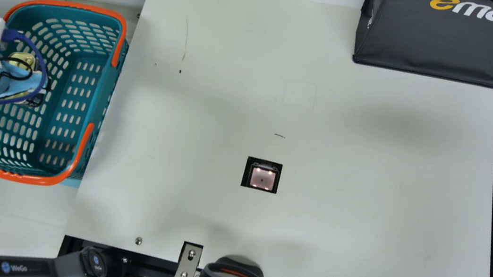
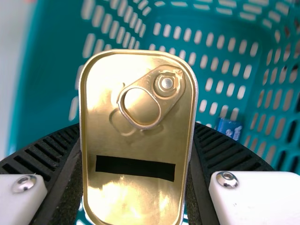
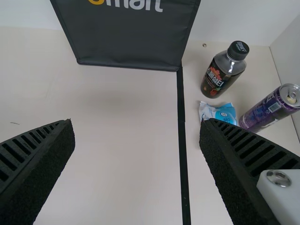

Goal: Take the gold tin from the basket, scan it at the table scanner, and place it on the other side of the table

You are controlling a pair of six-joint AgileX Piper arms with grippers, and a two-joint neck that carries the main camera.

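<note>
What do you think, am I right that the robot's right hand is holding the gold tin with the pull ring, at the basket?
Not quite: the left wrist view shows the left hand holding the gold tin with the pull ring, at the basket.

The gold rounded-rectangular metal tin (image 2: pixel 136 143) looks smooth and glossy; the teal, slotted plastic basket (image 2: pixel 51 70) has a soft sheen; the dark grey, boxy cloth bag (image 1: pixel 405 41) looks matt; the flat cream table (image 1: pixel 353 191) looks smooth, nearly matt.
</note>
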